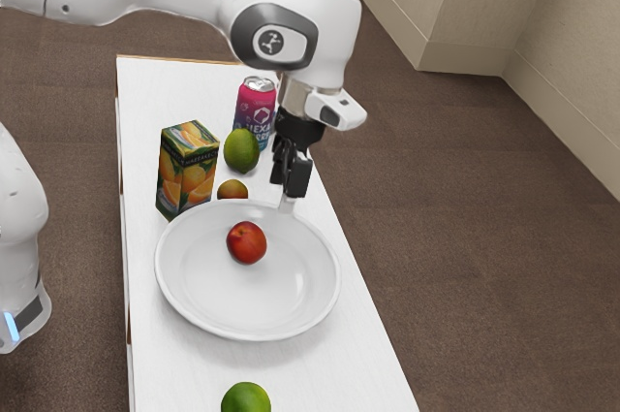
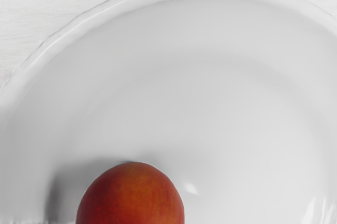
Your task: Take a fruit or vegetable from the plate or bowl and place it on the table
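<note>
Lime (image 1: 246, 398) on the surface (image 1: 160, 368); pincer (image 1: 289, 184) wide or narrow, I can't tell; closing off-centre could send the round peach (image 1: 246, 243) rolling across the plate (image 1: 276, 301).

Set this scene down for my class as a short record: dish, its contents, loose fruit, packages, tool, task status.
dish: white, round, shallow
contents: one red fruit
loose fruit: two green fruits, one reddish fruit
packages: carton with orange pictures, silver-topped can
tool: black, raised, apart from the red fruit
task status: red fruit not yet on the table
</note>
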Robot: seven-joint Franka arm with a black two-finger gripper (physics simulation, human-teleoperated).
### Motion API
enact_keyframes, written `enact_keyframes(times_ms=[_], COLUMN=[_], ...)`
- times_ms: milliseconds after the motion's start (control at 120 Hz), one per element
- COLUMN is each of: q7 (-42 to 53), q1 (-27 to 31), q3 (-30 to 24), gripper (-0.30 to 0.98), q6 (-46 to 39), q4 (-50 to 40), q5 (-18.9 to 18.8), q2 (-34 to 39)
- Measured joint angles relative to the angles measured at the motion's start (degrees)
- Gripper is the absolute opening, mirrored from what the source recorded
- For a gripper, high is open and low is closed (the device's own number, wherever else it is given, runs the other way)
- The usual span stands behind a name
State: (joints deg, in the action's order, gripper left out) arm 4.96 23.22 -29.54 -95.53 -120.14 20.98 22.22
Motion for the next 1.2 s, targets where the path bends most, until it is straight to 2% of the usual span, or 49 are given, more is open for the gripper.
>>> enact_keyframes(times_ms=[317,933,1033,1092,1167,1200], q7=[0.3,0.7,0.8,0.8,0.2,-0.2], q1=[2.2,1.2,1.2,-2.9,-17.7,-22.5], q3=[0.1,-0.1,1.2,4.2,14.7,18.3], gripper=[0.69,0.69,0.69,0.69,0.69,0.69], q6=[0.6,5.4,5.3,4.6,3.4,2.8], q4=[-2.3,-4.9,-4.5,-4.6,-6.7,-8.5], q5=[-1.0,-1.0,-1.4,-1.6,-3.3,-4.1], q2=[0.4,1.9,2.7,6.3,11.5,13.9])
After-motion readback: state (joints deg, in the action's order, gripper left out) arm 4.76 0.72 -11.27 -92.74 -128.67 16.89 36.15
